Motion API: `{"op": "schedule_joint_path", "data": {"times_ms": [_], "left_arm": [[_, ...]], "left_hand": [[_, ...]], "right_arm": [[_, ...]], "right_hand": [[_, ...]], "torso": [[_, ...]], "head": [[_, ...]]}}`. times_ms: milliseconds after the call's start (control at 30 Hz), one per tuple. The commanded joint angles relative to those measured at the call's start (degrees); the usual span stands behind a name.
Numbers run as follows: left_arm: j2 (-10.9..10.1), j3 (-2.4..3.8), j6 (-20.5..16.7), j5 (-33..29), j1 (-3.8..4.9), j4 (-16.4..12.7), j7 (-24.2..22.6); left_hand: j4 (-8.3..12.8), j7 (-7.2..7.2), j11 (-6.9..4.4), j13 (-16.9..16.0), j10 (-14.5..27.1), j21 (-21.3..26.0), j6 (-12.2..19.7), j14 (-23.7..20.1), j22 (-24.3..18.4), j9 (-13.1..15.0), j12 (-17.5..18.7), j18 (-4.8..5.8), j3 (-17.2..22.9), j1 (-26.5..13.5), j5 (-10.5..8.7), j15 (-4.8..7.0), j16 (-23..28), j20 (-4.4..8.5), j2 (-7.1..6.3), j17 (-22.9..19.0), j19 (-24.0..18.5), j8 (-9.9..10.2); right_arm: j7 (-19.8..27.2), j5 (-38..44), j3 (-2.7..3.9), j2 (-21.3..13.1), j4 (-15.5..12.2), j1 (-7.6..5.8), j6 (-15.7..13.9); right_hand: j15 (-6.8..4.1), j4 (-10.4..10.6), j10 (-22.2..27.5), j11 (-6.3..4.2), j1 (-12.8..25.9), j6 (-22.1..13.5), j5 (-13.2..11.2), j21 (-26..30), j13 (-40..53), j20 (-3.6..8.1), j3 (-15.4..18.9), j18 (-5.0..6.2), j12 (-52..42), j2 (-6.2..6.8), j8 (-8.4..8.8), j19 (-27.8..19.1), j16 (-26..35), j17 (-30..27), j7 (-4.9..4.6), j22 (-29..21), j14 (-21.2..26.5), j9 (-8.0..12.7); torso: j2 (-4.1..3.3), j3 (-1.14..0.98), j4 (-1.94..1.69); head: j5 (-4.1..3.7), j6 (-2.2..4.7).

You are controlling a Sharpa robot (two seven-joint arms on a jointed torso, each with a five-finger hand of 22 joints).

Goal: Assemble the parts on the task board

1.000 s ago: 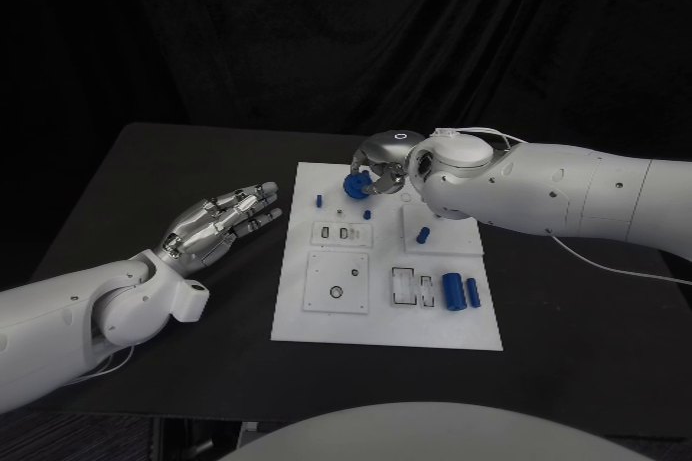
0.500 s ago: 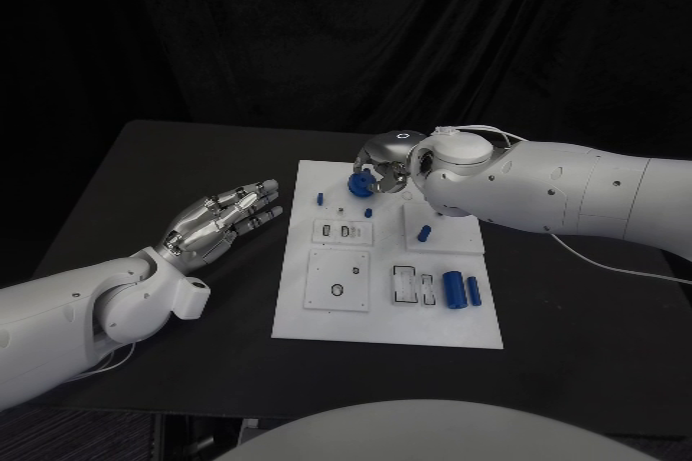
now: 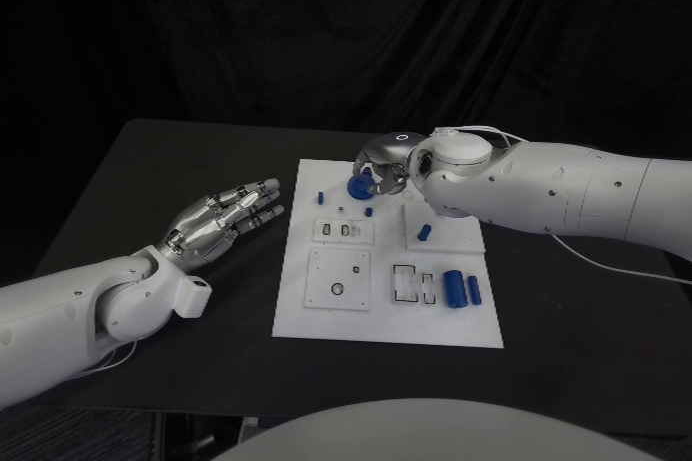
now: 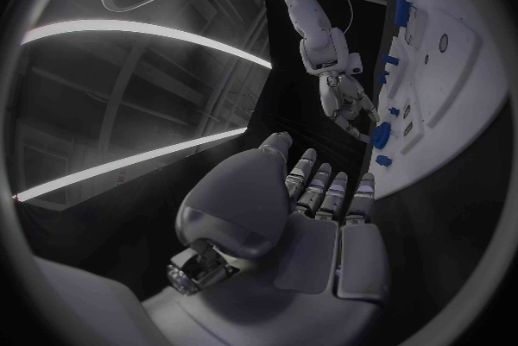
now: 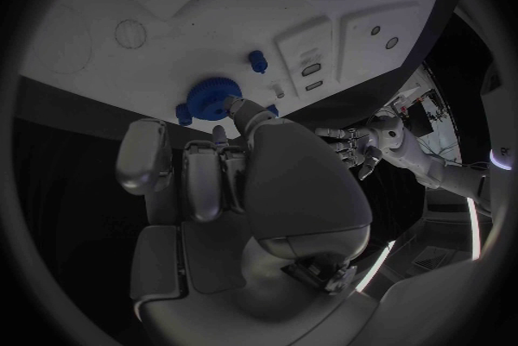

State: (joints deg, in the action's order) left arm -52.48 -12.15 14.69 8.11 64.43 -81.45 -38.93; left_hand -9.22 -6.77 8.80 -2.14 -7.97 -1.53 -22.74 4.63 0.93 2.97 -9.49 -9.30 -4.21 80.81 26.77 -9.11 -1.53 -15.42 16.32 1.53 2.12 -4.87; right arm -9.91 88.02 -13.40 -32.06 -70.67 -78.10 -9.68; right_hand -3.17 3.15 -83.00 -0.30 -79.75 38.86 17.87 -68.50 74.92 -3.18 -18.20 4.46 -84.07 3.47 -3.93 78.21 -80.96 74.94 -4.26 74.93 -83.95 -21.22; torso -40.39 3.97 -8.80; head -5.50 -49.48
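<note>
Right hand (image 3: 387, 167) over far edge of board (image 3: 387, 326), pinching round blue part (image 3: 359, 188) w/ fingertips, part just above board's far-left area. Left hand (image 3: 219, 222) left of board, apart from it, well above table (image 3: 173, 161), fingers straight & slightly spread, holding nothing. Other blue parts (image 3: 460, 290) at near right of board.

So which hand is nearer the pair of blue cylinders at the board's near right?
Right. The right hand holds a round blue part over the board's far end; the left hand hovers off the board's left side, farther from the cylinders.
</note>
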Motion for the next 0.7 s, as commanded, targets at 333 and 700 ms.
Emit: {"op": "schedule_joint_path", "data": {"times_ms": [333, 700], "left_arm": [[-0.3, 0.04, 0.53, -0.09, -0.16, -0.14, -7.39], [-0.96, 0.04, 0.05, -0.08, -1.21, -0.38, -7.79]], "left_hand": [[0.11, -0.19, 0.38, -0.04, -0.14, -0.23, 0.04, -0.08, 0.06, 0.04, -0.1, -0.97, 0.49, -0.08, 0.2, -0.3, -0.08, -0.25, 0.23, -0.04, 0.31, -0.24], [0.13, -0.2, 0.39, -0.05, -0.18, -0.25, -0.04, -0.05, 0.07, 0.06, -0.16, -0.97, 0.53, -0.08, 0.21, -0.31, -0.1, -0.26, 0.23, -0.03, 0.34, -0.26]], "right_arm": [[0.09, 0.37, 0.06, -1.4, -0.41, 0.18, -3.33], [5.63, -5.82, 0.11, -15.75, -10.35, -2.79, -9.0]], "right_hand": [[-0.72, 0.23, 2.04, -0.69, 0.32, -3.06, -1.27, 1.49, 7.44, 0.47, -0.03, 0.66, 2.22, 0.21, 0.43, -0.43, 1.04, 6.03, 0.7, 6.34, -1.24, 2.44], [-0.75, 2.48, -0.88, -0.56, 2.0, 6.27, -2.13, -1.6, 9.47, 0.56, 0.91, -0.1, -0.04, -0.38, -2.46, 1.91, -0.78, 7.73, 0.21, 7.95, -2.53, 3.07]], "torso": [[0.01, 0.01, 0.0], [0.07, 0.0, 0.03]], "head": [[0.28, 0.08], [-0.39, 1.09]]}}
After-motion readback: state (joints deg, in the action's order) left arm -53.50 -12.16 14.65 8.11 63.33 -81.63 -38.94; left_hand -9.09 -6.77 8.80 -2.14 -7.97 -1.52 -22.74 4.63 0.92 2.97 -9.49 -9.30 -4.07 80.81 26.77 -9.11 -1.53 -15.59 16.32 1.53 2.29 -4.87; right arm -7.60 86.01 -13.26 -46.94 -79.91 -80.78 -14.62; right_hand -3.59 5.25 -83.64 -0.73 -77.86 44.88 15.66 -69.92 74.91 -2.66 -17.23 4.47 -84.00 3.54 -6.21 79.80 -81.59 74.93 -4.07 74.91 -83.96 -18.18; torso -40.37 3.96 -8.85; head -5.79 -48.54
